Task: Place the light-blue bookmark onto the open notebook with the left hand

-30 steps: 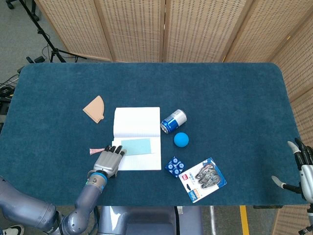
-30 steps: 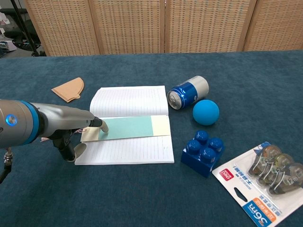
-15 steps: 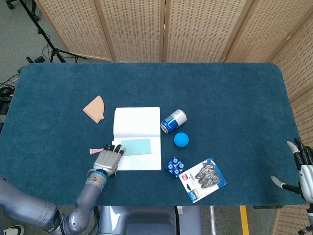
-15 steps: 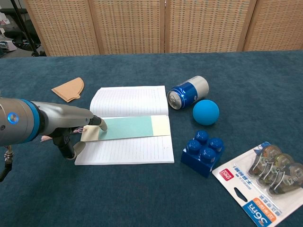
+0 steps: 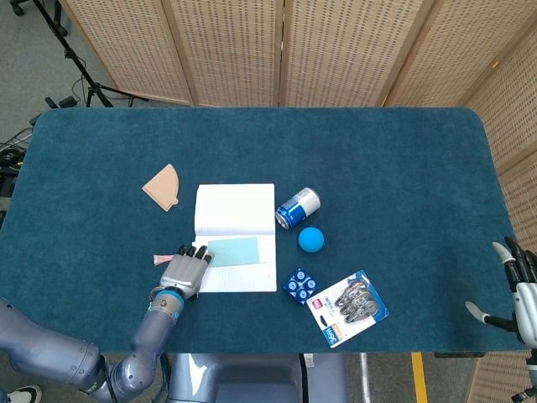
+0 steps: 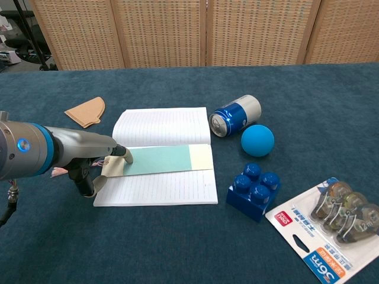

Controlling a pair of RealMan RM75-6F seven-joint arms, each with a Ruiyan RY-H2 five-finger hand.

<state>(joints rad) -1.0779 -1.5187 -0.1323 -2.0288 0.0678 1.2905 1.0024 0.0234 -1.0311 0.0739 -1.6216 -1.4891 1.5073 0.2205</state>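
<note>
The scene is seen by the head view from high above, looking steeply down, so that the whole table (image 5: 403,168) is taken in with the screens beyond its far edge. By the chest view, set low at the near edge and much closer, the table (image 6: 177,248) is looked across towards those screens. The open notebook (image 5: 236,222) (image 6: 163,127) and the nearby clutter are shared by both.

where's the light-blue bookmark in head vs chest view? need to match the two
Head view: light-blue bookmark lies on the open notebook, lower page, left of centre, its left end by the left robot hand.
Chest view: bookmark spans the notebook across the middle, left of centre.
Shared landmark: the blue can on its side just right of the notebook, also at.
</note>
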